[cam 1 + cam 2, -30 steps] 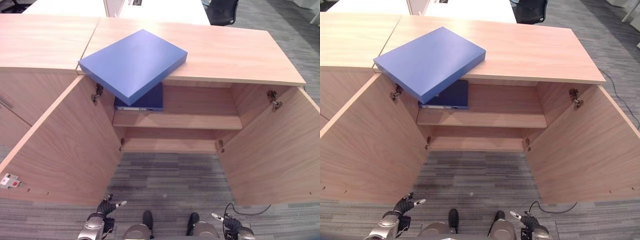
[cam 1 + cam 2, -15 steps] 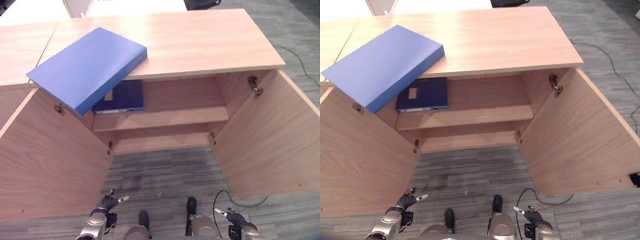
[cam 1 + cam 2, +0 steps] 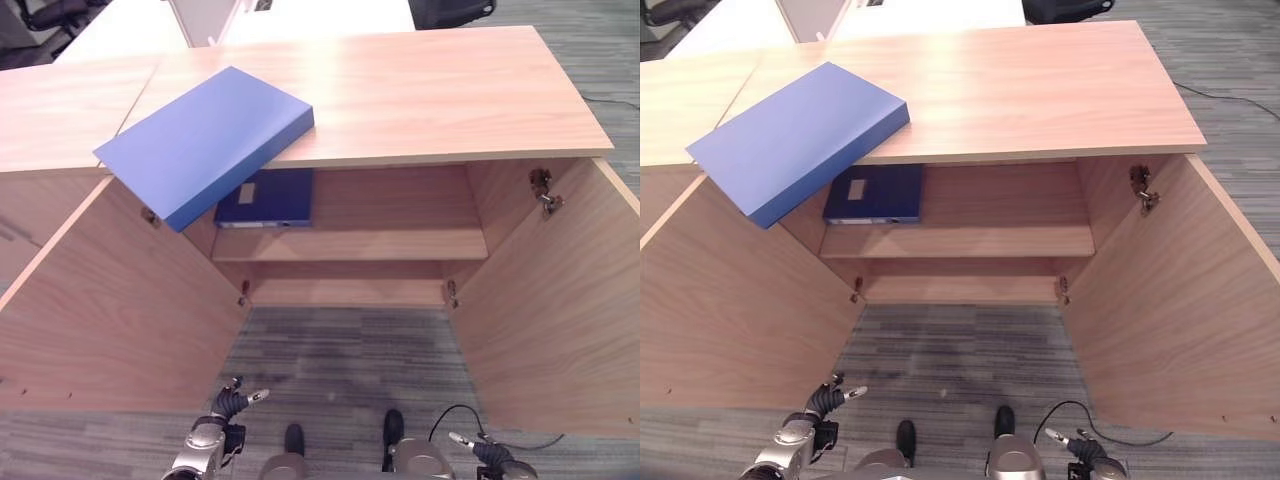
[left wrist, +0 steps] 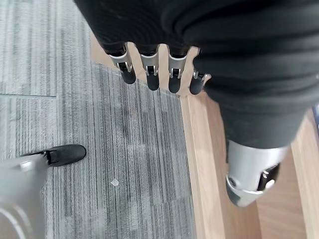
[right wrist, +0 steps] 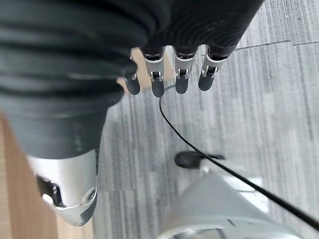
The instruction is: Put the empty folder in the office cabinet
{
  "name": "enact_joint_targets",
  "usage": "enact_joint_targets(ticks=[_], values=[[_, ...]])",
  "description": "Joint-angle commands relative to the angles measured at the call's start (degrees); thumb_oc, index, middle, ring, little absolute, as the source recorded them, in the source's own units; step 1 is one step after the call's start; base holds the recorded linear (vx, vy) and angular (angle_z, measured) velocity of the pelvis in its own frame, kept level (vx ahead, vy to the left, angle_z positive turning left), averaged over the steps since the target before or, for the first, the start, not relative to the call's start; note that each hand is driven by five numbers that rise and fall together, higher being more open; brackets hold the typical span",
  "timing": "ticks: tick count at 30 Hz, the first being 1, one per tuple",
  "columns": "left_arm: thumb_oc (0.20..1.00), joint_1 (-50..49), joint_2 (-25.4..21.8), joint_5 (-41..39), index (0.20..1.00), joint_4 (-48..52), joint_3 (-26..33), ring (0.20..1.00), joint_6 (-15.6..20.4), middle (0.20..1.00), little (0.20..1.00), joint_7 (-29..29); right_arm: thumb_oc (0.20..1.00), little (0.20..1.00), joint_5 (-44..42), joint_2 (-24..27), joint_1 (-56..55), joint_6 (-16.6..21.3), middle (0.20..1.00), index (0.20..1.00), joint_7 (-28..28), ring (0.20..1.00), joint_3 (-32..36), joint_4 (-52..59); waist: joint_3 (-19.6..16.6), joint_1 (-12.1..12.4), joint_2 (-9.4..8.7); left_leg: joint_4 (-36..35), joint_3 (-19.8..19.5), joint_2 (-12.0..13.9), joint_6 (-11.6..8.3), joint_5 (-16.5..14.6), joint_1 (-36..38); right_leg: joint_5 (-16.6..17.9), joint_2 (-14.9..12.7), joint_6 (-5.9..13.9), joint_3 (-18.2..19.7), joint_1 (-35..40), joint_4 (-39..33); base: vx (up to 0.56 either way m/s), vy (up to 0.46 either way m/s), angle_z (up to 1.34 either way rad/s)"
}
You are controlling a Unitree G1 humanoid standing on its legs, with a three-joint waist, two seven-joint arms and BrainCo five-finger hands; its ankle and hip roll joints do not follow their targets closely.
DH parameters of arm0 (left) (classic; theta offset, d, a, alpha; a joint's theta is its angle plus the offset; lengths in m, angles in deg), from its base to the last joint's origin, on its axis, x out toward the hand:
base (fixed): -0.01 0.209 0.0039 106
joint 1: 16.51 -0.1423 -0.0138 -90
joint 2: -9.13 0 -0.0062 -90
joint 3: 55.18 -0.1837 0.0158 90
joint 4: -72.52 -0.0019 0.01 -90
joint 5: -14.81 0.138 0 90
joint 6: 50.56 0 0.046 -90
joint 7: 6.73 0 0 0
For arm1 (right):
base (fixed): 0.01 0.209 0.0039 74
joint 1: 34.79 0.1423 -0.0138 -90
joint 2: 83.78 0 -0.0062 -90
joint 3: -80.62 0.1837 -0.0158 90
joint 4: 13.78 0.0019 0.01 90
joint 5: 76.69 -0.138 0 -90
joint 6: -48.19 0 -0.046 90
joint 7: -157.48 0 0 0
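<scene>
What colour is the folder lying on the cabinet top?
Blue folder; clearest in the left eye view.

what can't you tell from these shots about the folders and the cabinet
- Blue folder on the cabinet top: closed, so its contents can't be seen.
- Darker folder on the upper shelf: its back part is hidden under the cabinet top and the blue folder's overhanging corner; its label is too small to read.
- Lower compartment: mostly hidden behind the shelf's front edge.

Grey striped carpet [image 3: 350, 350], white desks [image 3: 300, 12] behind, black chair [image 3: 450, 10]
</scene>
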Motion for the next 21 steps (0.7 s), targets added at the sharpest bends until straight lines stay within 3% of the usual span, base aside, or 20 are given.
enact_joint_targets(ticks=[1, 3, 5, 7, 9, 12, 21], values=[[1.000, 2.81, -1.35, -1.34, 1.000, 2.00, -1.16, 1.000, 1.49, 1.000, 1.000, 0.52, 1.000, 1.000, -1.10, 0.90, 0.70, 1.33, 1.000, 1.000, -0.57, 1.000, -0.87, -0.62, 2.25, 0.46, -3.59, 13.69, 3.42, 1.34, 3.38, -1.58, 0.51, -0.72, -4.43, 4.02, 3.85, 1.20, -1.21, 0.07, -0.036, 0.09], [1.000, 2.93, -1.15, -1.48, 1.000, 2.04, -1.44, 1.000, 1.52, 1.000, 1.000, 0.38, 1.000, 1.000, -1.65, 1.16, 0.88, 1.28, 1.000, 1.000, -0.75, 1.000, -0.64, -0.74, 2.54, 1.12, -3.96, 10.62, 4.96, 2.55, 3.70, -2.40, -1.15, -1.15, -4.80, 4.55, 3.61, 2.57, -2.06, 0.13, -0.001, -0.10], [1.000, 2.72, -0.93, -0.99, 1.000, 1.55, -1.82, 1.000, 1.38, 1.000, 1.000, 0.25, 1.000, 1.000, -2.42, 1.15, 0.80, 1.24, 1.000, 1.000, -0.88, 1.000, -0.26, -0.70, 1.94, 1.94, -3.94, 3.56, 5.57, 1.88, 4.08, -4.06, -1.87, -1.59, -4.84, 5.38, 3.77, 3.49, -2.86, 0.20, 0.038, 0.06], [1.000, 2.19, -0.85, 0.21, 1.000, -0.80, -1.49, 1.000, 0.64, 1.000, 1.000, 0.49, 1.000, 1.000, -2.44, 1.35, 0.75, 1.17, 1.000, 1.000, -0.66, 1.000, -0.25, -0.85, 1.27, 3.27, -3.07, -3.81, 5.43, 0.30, 4.27, -2.31, -3.05, -2.37, -4.13, 5.86, 4.20, 4.71, -2.98, 0.20, 0.080, 0.08], [1.000, 2.08, -0.81, 0.57, 1.000, -1.29, -1.87, 1.000, 1.21, 1.000, 1.000, 0.34, 1.000, 1.000, -1.34, 0.86, 1.18, 1.09, 1.000, 1.000, -0.85, 1.000, -0.87, -1.36, 0.36, 3.92, -2.99, -6.38, 3.19, -0.57, 4.49, -2.21, -2.06, -3.24, -3.71, 5.90, 5.23, 5.57, -2.85, 0.14, 0.068, -0.02], [1.000, 0.95, -1.06, 1.05, 1.000, -1.76, -1.52, 1.000, 1.26, 1.000, 1.000, -0.23, 1.000, 1.000, -0.56, -0.78, 0.82, 1.21, 1.000, 1.000, -0.68, 1.000, -1.22, -1.29, -1.37, 3.86, -3.01, -9.05, 2.85, -1.61, 5.50, -3.05, 1.79, -3.13, -3.86, 6.08, 6.46, 6.17, -2.31, 0.20, 0.115, -0.73], [1.000, 0.36, -2.03, 0.93, 1.000, -1.26, -0.27, 1.000, 1.23, 1.000, 1.000, 0.16, 1.000, 1.000, 1.19, -3.04, 1.06, 0.62, 1.000, 1.000, 0.08, 1.000, -3.31, -1.00, -1.99, 4.33, -3.47, -10.01, 5.37, -2.34, 7.27, -4.67, 5.08, -2.96, -5.55, 7.36, 9.06, 5.48, -0.93, 0.07, 0.085, -0.15]])
